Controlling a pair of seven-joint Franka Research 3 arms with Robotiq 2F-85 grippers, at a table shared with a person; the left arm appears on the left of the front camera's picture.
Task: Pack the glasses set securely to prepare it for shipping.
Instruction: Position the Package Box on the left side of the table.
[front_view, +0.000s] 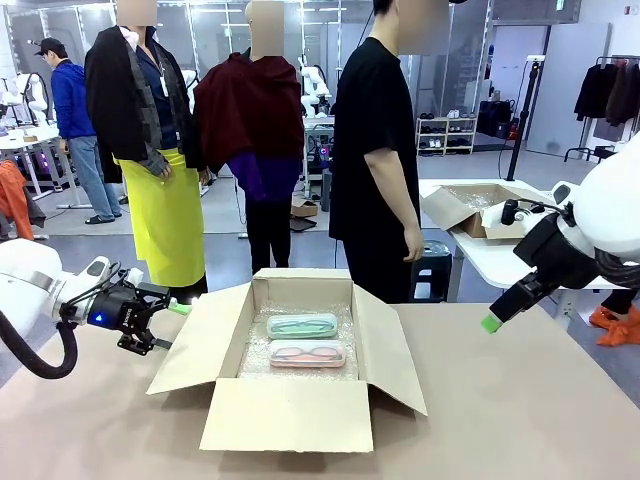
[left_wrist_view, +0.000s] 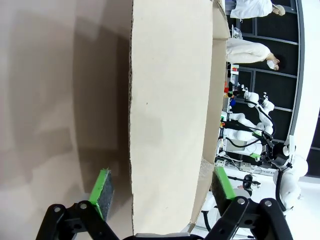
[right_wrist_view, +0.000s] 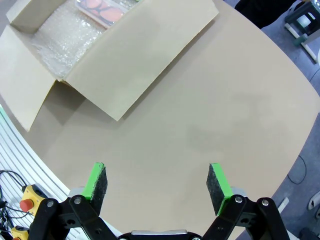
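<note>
Left pincer (left_wrist_view: 162, 192) has its fingers spread apart on either side of the left flap (front_view: 200, 335) of the open cardboard box (front_view: 300, 410), one green pad on each face of the flap and neither one clearly touching it. Right pincer (right_wrist_view: 157, 182) is also spread wide and holds nothing; it hangs above bare counter (right_wrist_view: 240, 100), well apart from the box's right flap (front_view: 390, 345).

The glasses set lies inside the box on a bed of bubble wrap (front_view: 255, 350): the mint green case (front_view: 302, 326) on the far side, the pale pink case (front_view: 307, 353) just beside it on the near side. All four flaps stand open, so closing looks barely begun.

Judging from this, the main risk is at the left flap. If the pincer closes off-centre or pulls instead of folding, the light box could slide or tip on the counter, and the cases could shift on the slippery wrap. A flap folded down hard might also press on the cases. With the right pincer so far off, nothing steadies the box.

From the left wrist, the flap hides the box's inside. From the right wrist, the pink case is cut off at the top edge. Whether any wrap covers the cases from above is hard to tell.
</note>
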